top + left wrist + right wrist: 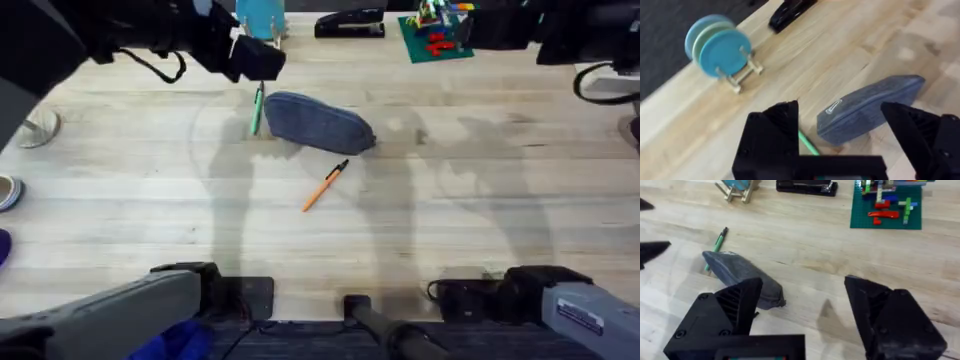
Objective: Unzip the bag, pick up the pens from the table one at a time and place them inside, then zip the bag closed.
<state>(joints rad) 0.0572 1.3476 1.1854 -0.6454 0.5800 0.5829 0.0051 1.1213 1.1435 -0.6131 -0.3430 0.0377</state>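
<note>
- Overhead view: the bag [319,122] is seen lying on the counter [480,200], far of centre, apparently zipped, though the zipper cannot be made out clearly.
- The green pen [257,110] is found just left of the bag's left end; the orange pen [326,185] lies just near of the bag, apart from it.
- The left claw [256,55] is held above the bag's left end, its fingers spread wide, nothing gripped. In the left wrist view the bag end [867,106] and a bit of green pen [808,143] are framed between the fingers.
- The right claw [802,305] is seen wide open and empty in the right wrist view, with the bag [742,277] ahead of it.
- A stapler [350,23], a rack of blue discs [717,50] and a green brick plate [436,32] stand at the far edge.
- Stage judged: unzipping not yet begun.
- Risk: the green pen could be pinched with the fabric, since it lies close beside the bag under the left claw.
- Risk: the soft bag may slide or bunch when the zipper pull is tugged, if the other end is not pinned.
- Risk: the orange pen may be rolled away if the bag gets dragged.
</note>
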